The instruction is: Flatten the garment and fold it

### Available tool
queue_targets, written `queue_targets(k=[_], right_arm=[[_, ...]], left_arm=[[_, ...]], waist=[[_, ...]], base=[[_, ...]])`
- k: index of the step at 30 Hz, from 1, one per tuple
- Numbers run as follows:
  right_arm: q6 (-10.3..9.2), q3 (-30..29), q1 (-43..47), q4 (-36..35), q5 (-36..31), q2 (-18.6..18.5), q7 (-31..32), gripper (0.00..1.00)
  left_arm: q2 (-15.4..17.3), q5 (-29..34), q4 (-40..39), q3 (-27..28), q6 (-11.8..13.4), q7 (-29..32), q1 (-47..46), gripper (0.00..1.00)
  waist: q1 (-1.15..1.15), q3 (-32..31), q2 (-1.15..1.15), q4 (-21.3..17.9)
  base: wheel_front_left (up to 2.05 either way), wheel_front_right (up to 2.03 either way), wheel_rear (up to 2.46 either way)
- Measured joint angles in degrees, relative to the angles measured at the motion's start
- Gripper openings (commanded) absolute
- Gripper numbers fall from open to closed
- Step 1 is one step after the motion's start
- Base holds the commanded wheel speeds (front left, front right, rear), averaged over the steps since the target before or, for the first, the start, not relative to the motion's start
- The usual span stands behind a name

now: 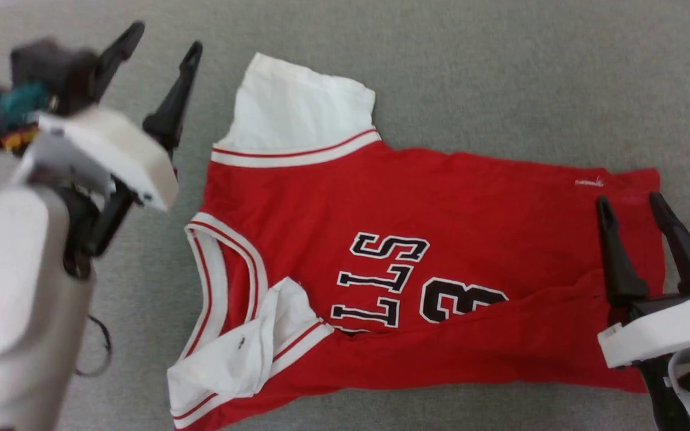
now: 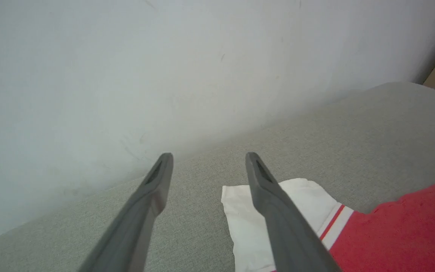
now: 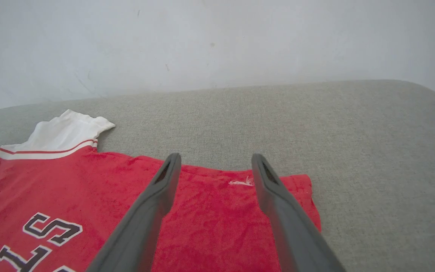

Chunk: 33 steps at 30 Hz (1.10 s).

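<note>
- Looking at the garment (image 1: 441, 197): it lies front up on the grey padded surface (image 1: 501, 72), neck toward our left, hem toward our right.
- The far sleeve (image 1: 297, 102) lies flat. The near sleeve (image 1: 243, 353) is crumpled, and the near side edge is flipped over the body, hiding the bottom of the lettering (image 1: 381, 278).
- We judge it light and soft with no stiffness. It should drape, bunch and drag on the grey cloth rather than slide. It isn't fragile.
- Best holds, in our view: the near hem corner and the near shoulder trim. Pinch the flipped edge and pull toward us to lay it out. The striped trim looks thicker, so it should give a better bite.
- Right gripper (image 1: 629, 200): fingers spread wide and holding nothing, tips over the hem end of the red body.
- Left gripper (image 1: 166, 37): fingers wide apart and empty, raised just beside the far sleeve, off the cloth.
- We judge flattening not finished, and no proper fold is made yet.
</note>
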Motion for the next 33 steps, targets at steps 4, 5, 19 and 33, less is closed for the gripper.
queue_targets(k=[4,5,19,33], right_arm=[[0.00,0.9,-1.2,1.3,0.0,0.0,-0.9,1.00],[0.00,1.0,-1.5,1.6,0.0,0.0,-1.0,1.00],[0.00,1.0,-2.6,2.5,0.0,0.0,-1.5,1.00],[0.00,0.4,-2.6,1.9,0.0,0.0,-1.1,1.00]], left_arm=[[3.5,-1.8,5.0,-4.6,-0.9,5.2,-7.6,1.00],[4.3,-2.5,6.1,-5.8,-0.9,6.3,-9.0,1.00],[10.3,-15.5,17.1,-17.9,-0.9,13.9,-21.3,1.00],[12.1,-21.9,20.1,-23.2,-0.9,16.7,-25.6,0.00]], waist=[[0.00,2.9,0.00,-1.1],[0.00,3.6,0.00,-1.4],[-0.01,10.3,0.00,-5.2],[-0.02,13.5,0.00,-7.3]], base=[[0.00,0.00,0.00],[0.00,0.00,0.00],[0.00,0.00,0.00],[0.00,0.00,0.00]])
